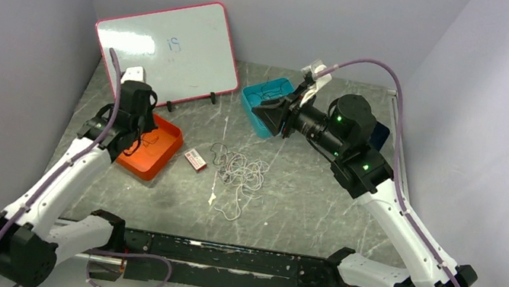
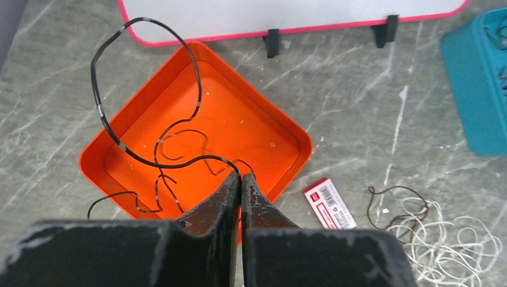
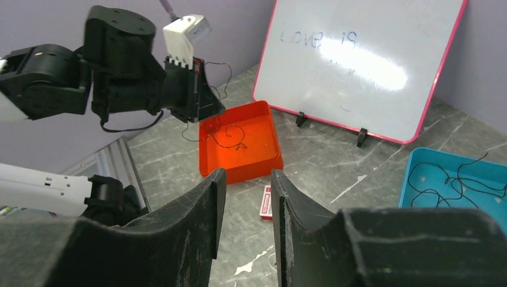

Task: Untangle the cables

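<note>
My left gripper (image 1: 138, 134) hangs over the orange tray (image 1: 164, 151) and is shut on a black cable (image 2: 143, 158). That cable loops up and trails into the tray (image 2: 263, 119). The left gripper (image 2: 240, 178) shows its jaws pressed together on the cable. A loose pile of white cables with a dark brown one (image 1: 239, 172) lies on the table's middle, and also shows in the left wrist view (image 2: 436, 236). More black cables (image 3: 448, 179) lie in the teal tray (image 1: 254, 105). My right gripper (image 1: 265, 114) is raised beside the teal tray, open and empty (image 3: 246, 174).
A pink-framed whiteboard (image 1: 167, 45) leans at the back left. A small red and white box (image 1: 195, 159) lies between the orange tray and the cable pile. Grey walls close in the left, back and right sides.
</note>
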### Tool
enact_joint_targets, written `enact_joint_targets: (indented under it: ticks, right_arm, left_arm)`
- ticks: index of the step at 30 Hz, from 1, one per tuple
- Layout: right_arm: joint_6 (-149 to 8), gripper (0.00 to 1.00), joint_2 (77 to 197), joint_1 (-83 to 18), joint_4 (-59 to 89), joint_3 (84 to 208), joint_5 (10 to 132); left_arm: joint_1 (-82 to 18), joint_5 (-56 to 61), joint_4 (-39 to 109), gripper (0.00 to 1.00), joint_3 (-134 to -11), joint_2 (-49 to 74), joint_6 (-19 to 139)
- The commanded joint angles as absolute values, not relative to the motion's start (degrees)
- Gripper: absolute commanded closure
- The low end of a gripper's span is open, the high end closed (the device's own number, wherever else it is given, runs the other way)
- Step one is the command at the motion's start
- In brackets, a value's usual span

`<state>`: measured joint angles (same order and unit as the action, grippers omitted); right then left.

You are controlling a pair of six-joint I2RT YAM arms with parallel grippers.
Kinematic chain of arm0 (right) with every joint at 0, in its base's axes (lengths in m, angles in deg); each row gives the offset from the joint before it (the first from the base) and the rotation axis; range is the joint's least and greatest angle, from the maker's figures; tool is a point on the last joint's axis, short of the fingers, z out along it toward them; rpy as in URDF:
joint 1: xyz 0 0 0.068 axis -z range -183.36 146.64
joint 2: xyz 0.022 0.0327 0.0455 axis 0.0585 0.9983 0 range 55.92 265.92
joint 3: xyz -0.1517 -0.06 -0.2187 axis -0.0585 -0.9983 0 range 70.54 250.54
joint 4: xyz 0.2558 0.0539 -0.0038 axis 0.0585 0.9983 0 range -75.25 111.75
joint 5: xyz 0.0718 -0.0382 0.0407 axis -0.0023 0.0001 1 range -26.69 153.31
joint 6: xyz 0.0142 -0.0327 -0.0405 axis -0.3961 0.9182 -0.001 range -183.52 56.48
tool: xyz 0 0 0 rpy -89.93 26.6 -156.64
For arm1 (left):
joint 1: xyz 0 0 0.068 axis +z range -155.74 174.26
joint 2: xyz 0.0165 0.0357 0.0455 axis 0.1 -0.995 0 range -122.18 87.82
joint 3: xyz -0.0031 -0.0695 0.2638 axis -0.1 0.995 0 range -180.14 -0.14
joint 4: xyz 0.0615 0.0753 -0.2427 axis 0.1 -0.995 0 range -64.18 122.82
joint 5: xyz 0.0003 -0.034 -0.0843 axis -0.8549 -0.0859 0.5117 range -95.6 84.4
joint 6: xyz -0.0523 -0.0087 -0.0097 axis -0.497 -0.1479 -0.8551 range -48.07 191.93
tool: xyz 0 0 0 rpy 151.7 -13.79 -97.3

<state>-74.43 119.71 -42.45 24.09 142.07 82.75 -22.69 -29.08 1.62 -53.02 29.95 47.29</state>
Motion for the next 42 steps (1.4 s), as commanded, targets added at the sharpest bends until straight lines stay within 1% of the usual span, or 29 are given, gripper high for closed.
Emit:
enact_joint_targets:
  ticks: [1, 7, 10, 11, 12, 15, 16, 17, 18, 19, 21, 23, 30, 33, 35, 38, 42]
  right_arm:
    - [-73.8, 0.63, 118.5, -42.7, 24.2, 140.6, 81.9]
    - [-73.6, 0.62, 117.7, -42.6, 24.3, 139.3, 81.7]
    - [-73.6, 0.62, 117.8, -42.6, 24.4, 139.1, 82.0]
    - [-73.6, 0.62, 117.8, -42.6, 24.5, 139.1, 82.1]
    - [-73.6, 0.62, 117.7, -42.6, 24.6, 139.0, 82.1]
    - [-73.6, 0.62, 117.4, -42.6, 24.8, 138.6, 81.7]
    - [-73.6, 0.62, 117.4, -42.6, 24.8, 138.5, 81.6]
    - [-73.7, 0.62, 117.4, -42.6, 24.9, 138.4, 81.6]
    - [-73.8, 0.62, 117.4, -42.6, 24.9, 138.3, 81.6]
    - [-73.9, 0.62, 117.4, -42.6, 24.8, 138.2, 81.7]
    - [-74.2, 0.62, 117.5, -42.6, 24.7, 137.9, 81.6]
    - [-74.5, 0.62, 117.7, -42.6, 24.7, 137.5, 81.4]
    - [-77.2, 0.62, 117.9, -42.6, 27.0, 136.2, 76.2]
    - [-79.6, 0.62, 118.1, -42.6, 28.9, 135.3, 71.4]
    - [-80.9, 0.62, 119.1, -42.6, 30.8, 135.0, 69.6]
    - [-81.6, 0.62, 122.5, -42.6, 33.2, 135.3, 70.9]
    - [-80.0, 0.61, 130.1, -42.5, 37.3, 138.9, 75.6]
  left_arm:
    - [-19.5, -24.7, 6.7, 0.93, -50.9, 27.1, 47.6]
    - [-15.2, -17.6, 13.7, 0.93, -46.3, 23.8, 45.9]
    - [-14.1, -17.0, 14.9, 0.93, -45.4, 21.2, 44.7]
    - [-13.6, -16.6, 15.4, 0.92, -44.9, 20.6, 44.4]
    - [-13.3, -15.8, 16.2, 0.89, -44.4, 20.3, 44.2]
    - [-12.2, -13.5, 18.0, 0.74, -43.3, 19.7, 44.1]
    - [-12.2, -13.4, 18.2, 0.68, -43.4, 19.6, 44.2]
    - [-12.2, -13.5, 18.1, 0.58, -43.5, 19.6, 44.3]
    - [-12.1, -13.8, 17.7, 0.52, -43.7, 19.6, 44.4]
    - [-12.0, -14.2, 17.3, 0.48, -44.0, 19.6, 44.5]
    - [-11.9, -15.1, 16.0, 0.43, -44.6, 20.2, 44.8]
    - [-11.9, -15.9, 14.7, 0.41, -45.2, 21.4, 44.9]
    - [-11.9, -15.2, 9.5, 0.37, -47.7, 28.2, 47.1]
    - [-11.9, -7.8, 10.0, 0.32, -48.2, 30.7, 52.9]
    - [-12.1, -1.4, 10.2, 0.26, -48.4, 31.5, 54.9]
    - [-13.5, 2.6, 10.9, 0.25, -47.7, 33.2, 54.2]
    - [-14.3, 1.0, 10.5, 0.23, -46.4, 36.4, 51.5]
